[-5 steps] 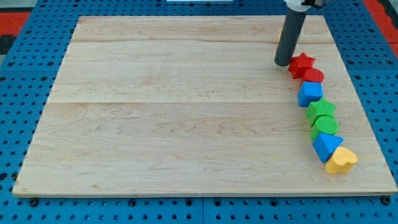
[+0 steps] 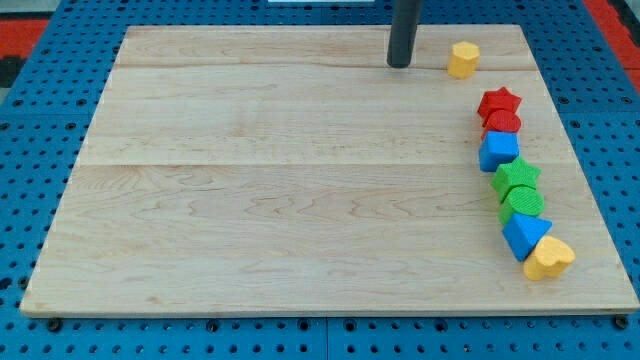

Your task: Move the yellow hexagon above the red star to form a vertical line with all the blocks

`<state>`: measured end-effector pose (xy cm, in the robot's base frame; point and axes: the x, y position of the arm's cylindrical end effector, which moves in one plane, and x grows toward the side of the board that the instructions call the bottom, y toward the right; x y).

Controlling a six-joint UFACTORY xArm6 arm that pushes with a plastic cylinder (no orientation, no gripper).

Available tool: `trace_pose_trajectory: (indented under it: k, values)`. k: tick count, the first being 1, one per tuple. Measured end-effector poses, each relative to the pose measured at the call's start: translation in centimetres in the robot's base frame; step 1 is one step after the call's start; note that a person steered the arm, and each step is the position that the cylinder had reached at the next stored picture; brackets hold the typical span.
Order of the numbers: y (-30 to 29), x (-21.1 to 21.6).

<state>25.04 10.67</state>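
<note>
The yellow hexagon (image 2: 463, 59) lies near the board's top right, up and to the left of the red star (image 2: 499, 102). Below the star, a column of blocks runs down the right side: a red cylinder (image 2: 503, 122), a blue block (image 2: 498, 151), a green star (image 2: 517, 175), a green cylinder (image 2: 523, 202), a blue triangle (image 2: 524, 236) and a yellow heart (image 2: 548, 258). My tip (image 2: 400, 65) rests on the board to the left of the yellow hexagon, a short gap apart from it.
The wooden board (image 2: 300, 200) lies on a blue pegboard surface (image 2: 30, 120). The column of blocks sits close to the board's right edge.
My tip has moved left and up, from beside the red star to left of the yellow hexagon. The hexagon, hidden behind the rod before, now shows.
</note>
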Motion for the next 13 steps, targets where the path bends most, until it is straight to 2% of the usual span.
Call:
trace_pose_trajectory:
  k: [3,6,7,8,10,12,13]
  values:
    - [5.5,-0.4]
    - [6.3,5.0]
    - [1.4,0.7]
    - [3.3,-1.8]
    - [5.6,1.7]
    - [8.7,-0.7]
    - [9.4,0.3]
